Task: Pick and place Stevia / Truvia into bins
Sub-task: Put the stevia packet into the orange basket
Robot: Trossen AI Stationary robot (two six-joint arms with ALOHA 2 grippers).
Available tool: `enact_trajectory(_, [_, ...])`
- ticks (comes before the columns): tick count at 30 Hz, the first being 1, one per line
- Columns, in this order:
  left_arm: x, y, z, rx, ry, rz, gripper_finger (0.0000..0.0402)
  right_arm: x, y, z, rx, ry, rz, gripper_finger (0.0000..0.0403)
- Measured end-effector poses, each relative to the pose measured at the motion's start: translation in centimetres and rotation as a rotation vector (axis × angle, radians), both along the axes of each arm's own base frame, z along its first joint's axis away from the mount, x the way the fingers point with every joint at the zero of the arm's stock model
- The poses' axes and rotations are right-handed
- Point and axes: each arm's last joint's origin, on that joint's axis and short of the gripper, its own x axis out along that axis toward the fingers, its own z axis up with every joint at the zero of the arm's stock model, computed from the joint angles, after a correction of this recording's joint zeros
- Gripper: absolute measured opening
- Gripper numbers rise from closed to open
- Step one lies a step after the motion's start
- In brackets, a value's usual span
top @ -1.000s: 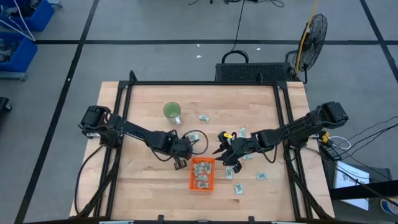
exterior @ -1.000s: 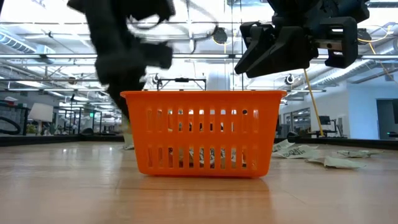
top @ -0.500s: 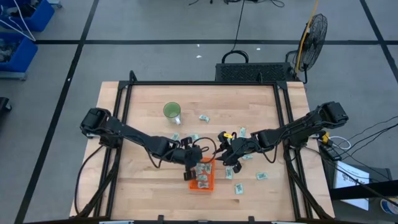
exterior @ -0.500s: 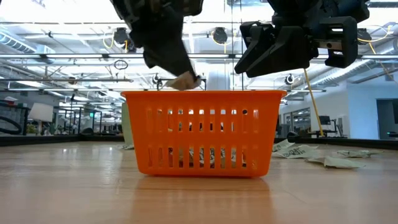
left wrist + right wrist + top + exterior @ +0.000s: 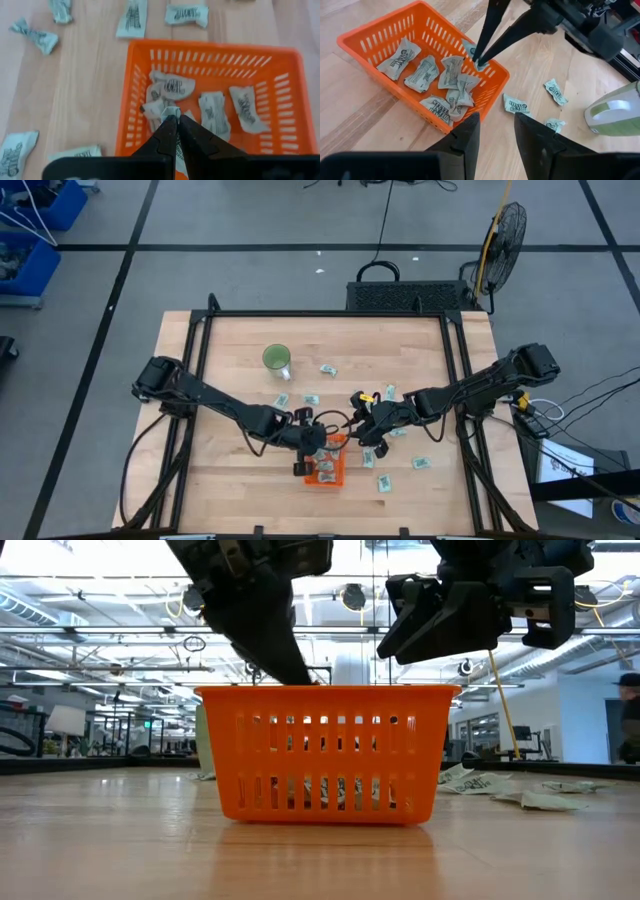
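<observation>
**A:** Where is the sachet (image 5: 169, 111) now?

**B:** Pinched in the left gripper (image 5: 171, 118), just over the orange tray (image 5: 285, 67) at its wall on the left arm's side. The fingertips are closed on its crumpled edge. Several other sachets (image 5: 429, 73) already lie on the tray's floor.

**A:** How do these handle?

**B:** By the look of them — light, thin, soft paper. They crease and bunch, so I'd judge a pinch at an end or a raised fold the surest hold; a flat one on the wood leaves little to get under. Being so light, one may cling to a finger on letting go.

**A:** And the right gripper (image 5: 492, 131)?

**B:** It hangs beside the tray on the opposite side, fingers parted, holding nothing.

**A:** What else is around the tray?

**B:** Loose sachets (image 5: 421, 463) lie on the table (image 5: 230, 340) on the right arm's side of the tray, and a few more (image 5: 327, 368) beyond it toward a green cup (image 5: 276, 359). The cup stands well apart from the tray.

**A:** Anything in the way?

**B:** The two arms are close over the tray — that's the crowding I'd watch. The tray's low wall is the only other obstacle.
</observation>
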Motion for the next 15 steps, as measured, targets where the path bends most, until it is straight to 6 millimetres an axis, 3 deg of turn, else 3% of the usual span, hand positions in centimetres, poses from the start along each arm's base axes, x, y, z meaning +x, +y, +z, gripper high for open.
enact_trajectory(6, [0.0, 0.0, 0.0, -0.001, -0.004, -0.009, 0.003, 0.0, 0.0, 0.0, 0.0, 0.0, 0.0, 0.0114])
enact_trajectory(15, [0.7, -0.4, -2.7, -0.024, 0.064, -0.046, 0.0083, 0.0, 0.0, 0.0, 0.0, 0.001, 0.0, 0.0114])
